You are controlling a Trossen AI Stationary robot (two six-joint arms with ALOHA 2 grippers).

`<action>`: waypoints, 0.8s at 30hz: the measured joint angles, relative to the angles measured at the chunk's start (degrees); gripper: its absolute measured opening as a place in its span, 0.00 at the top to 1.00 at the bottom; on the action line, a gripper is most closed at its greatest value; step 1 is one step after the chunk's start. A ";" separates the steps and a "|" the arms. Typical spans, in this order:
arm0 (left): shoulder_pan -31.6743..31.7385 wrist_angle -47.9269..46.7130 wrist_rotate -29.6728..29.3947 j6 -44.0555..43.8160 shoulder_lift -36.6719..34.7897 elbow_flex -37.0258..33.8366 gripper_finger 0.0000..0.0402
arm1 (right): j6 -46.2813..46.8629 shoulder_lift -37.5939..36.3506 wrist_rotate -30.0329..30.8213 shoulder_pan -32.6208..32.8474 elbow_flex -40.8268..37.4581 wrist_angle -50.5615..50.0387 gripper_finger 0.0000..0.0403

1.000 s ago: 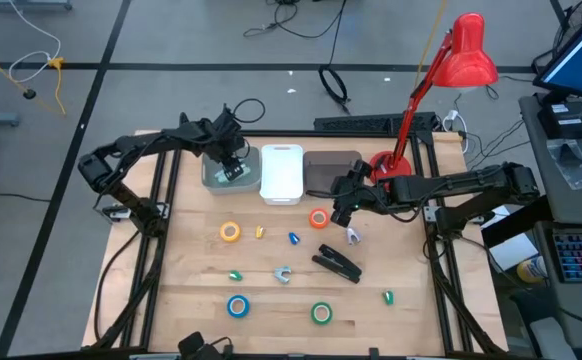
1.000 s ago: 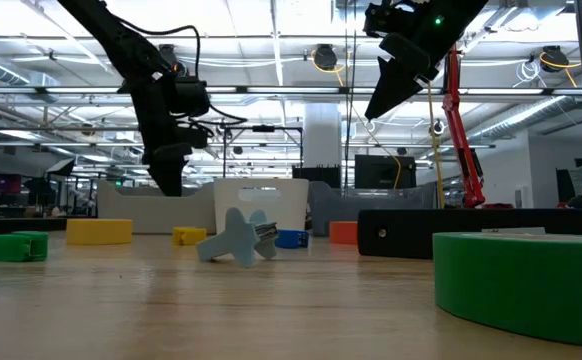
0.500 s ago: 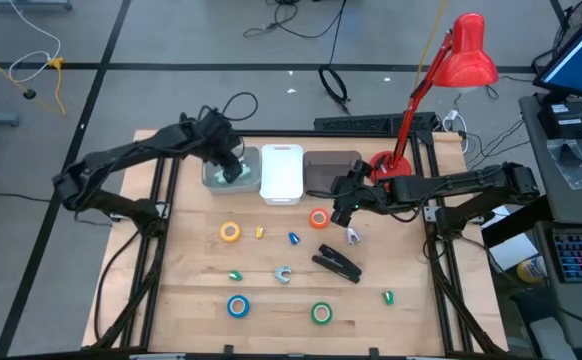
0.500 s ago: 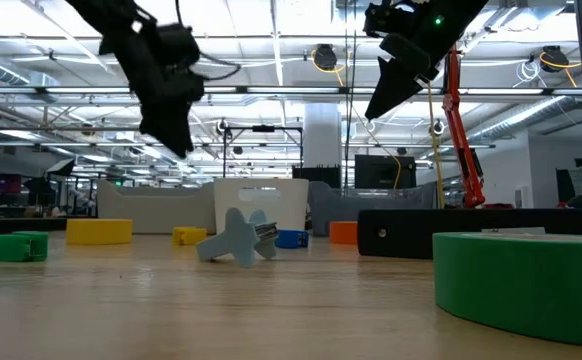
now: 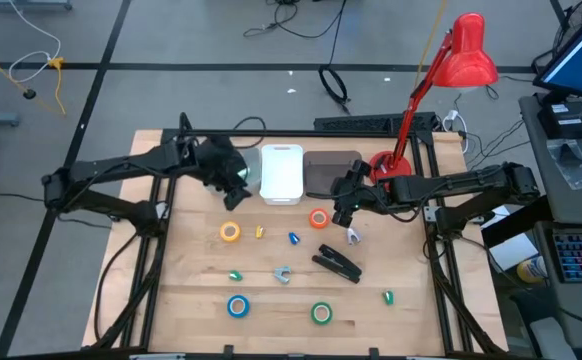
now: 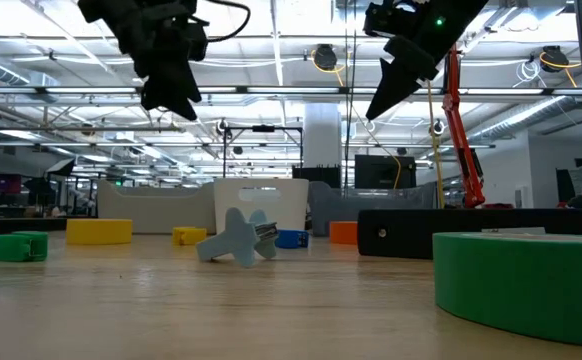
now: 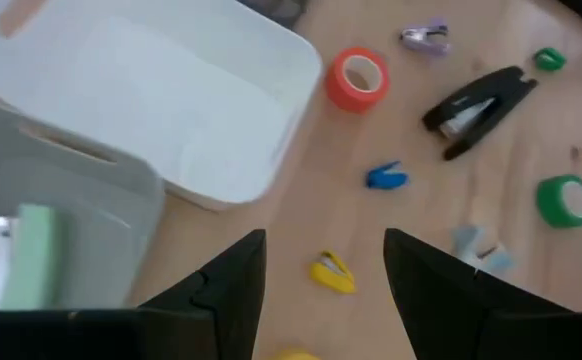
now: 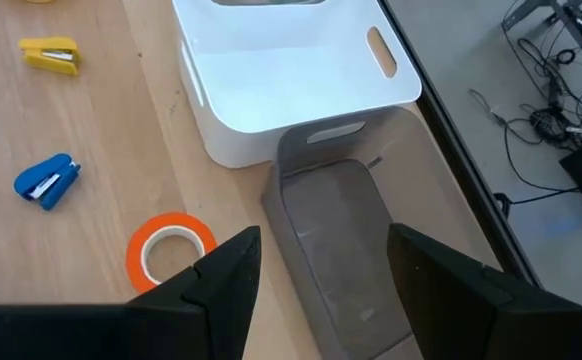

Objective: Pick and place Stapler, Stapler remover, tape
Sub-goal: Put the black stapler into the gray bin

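Hovering empty and spread over the bins, the left gripper (image 5: pixel 233 180) looks between picks, with the stapler (image 5: pixel 338 262) lying mid-table, while the right gripper (image 5: pixel 343 212), also spread, waits by the orange tape (image 5: pixel 318 218).

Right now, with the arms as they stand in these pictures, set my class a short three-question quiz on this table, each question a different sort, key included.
1. True or false: the stapler lies inside the white bin.
2. Which tape roll lies nearest the right gripper? A yellow, B orange, C blue, D green.
3. Fill in: the left gripper hangs over the table's far-left part, its fingers ____ and holding nothing.

Key
1. False: it lies on the bare wood.
2. B: the orange tape roll.
3. open
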 joint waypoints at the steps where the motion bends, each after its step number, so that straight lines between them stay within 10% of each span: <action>1: -0.81 0.04 -0.01 -1.89 0.02 0.00 0.48 | 0.00 0.00 -0.29 0.00 0.00 -0.02 0.48; 11: -6.45 10.48 2.68 -1.81 -3.34 -4.02 0.48 | -8.65 0.00 -17.37 2.21 0.00 -0.06 0.48; 24: -7.04 25.80 4.98 -5.71 -26.80 -25.42 0.48 | -5.60 -0.03 -17.72 15.22 4.07 -9.48 0.48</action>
